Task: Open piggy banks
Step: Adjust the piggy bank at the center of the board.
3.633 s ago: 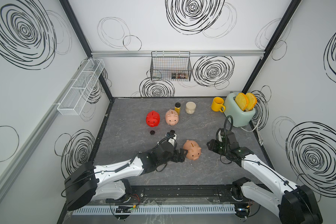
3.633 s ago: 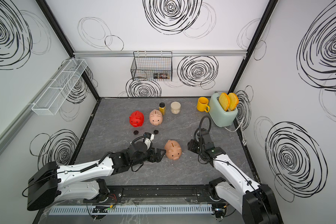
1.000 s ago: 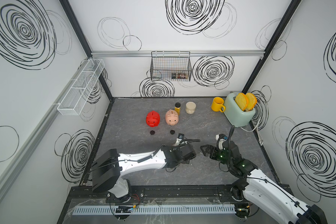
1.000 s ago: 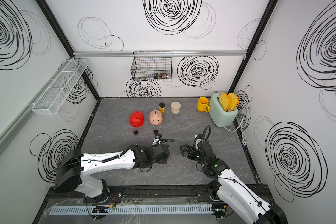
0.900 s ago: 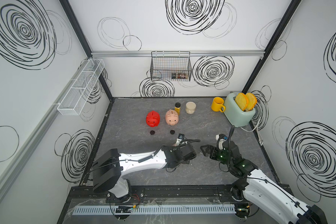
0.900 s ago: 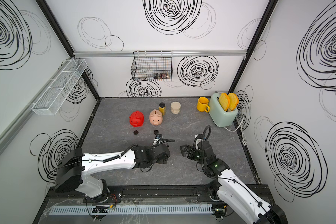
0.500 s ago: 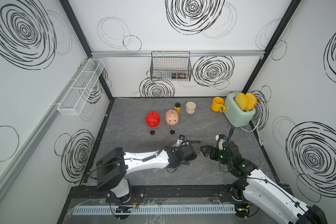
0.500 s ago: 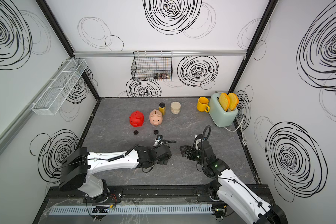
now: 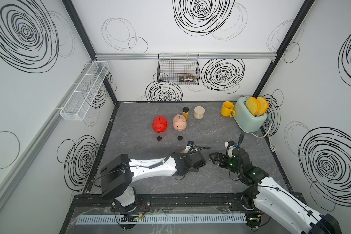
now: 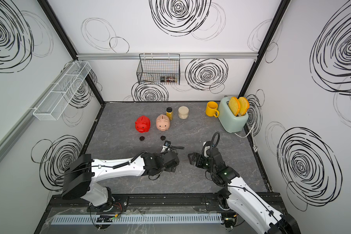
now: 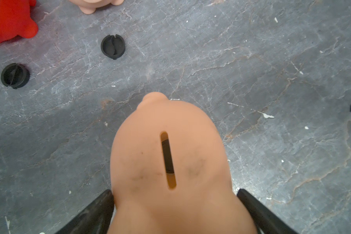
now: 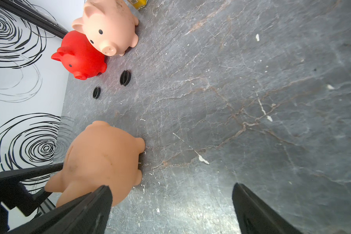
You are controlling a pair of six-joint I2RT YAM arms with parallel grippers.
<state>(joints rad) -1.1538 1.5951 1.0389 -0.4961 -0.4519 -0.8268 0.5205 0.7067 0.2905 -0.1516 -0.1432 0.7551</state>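
Near the front of the grey stone-look table [image 9: 211, 125], I have the left gripper [image 11: 174, 193] open around the peach-tan piggy bank [image 11: 190, 145], one black finger beside each flank. The pig's coin slot faces up at the wrist camera. In both top views the left wrist covers nearly all of this pig. I cannot tell whether its feet rest on the tabletop, and its underside is out of my sight.

Just beside it the right gripper [image 12: 171, 188] faces the pig with its jaws spread wide. Only bare tabletop lies between them, and they hold nothing.

Farther back, the red piggy bank [image 9: 159, 124] and the pale pink piggy bank [image 9: 179, 122] stand upright side by side, close together, snouts toward the arms. Two black round plugs [image 9: 159, 138] [image 9: 180, 138] lie loose on the table, one just in front of each.

Along the back edge stand two small jars [image 9: 185, 113] [image 9: 199, 112], a yellow mug [image 9: 227, 109] and a mint-green toaster [image 9: 249, 119] with two slices of toast sticking up.
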